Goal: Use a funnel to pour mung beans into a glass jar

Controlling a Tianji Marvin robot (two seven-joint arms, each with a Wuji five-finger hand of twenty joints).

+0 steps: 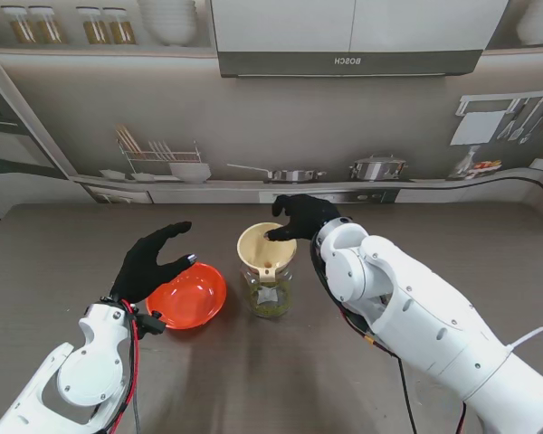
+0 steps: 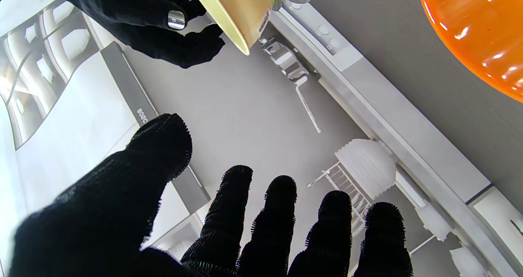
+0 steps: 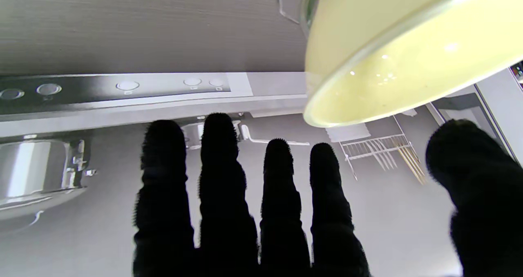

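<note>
A cream funnel (image 1: 265, 249) stands in the mouth of a small glass jar (image 1: 269, 295) at the table's middle; green mung beans lie in the jar's bottom. To its left sits an orange bowl (image 1: 188, 295) with no beans visible in it. My left hand (image 1: 154, 262) hovers over the bowl's left rim, fingers spread and holding nothing. My right hand (image 1: 300, 217) is at the funnel's far right rim, fingers apart, thumb close to the rim. The right wrist view shows the funnel (image 3: 400, 56) beside my spread right hand (image 3: 253, 211). The left wrist view catches the bowl (image 2: 482, 36) and funnel (image 2: 237, 7).
The table's far edge meets a printed kitchen backdrop (image 1: 281, 136) just past the funnel. My right forearm (image 1: 416, 316) crosses the table's right half, near the jar.
</note>
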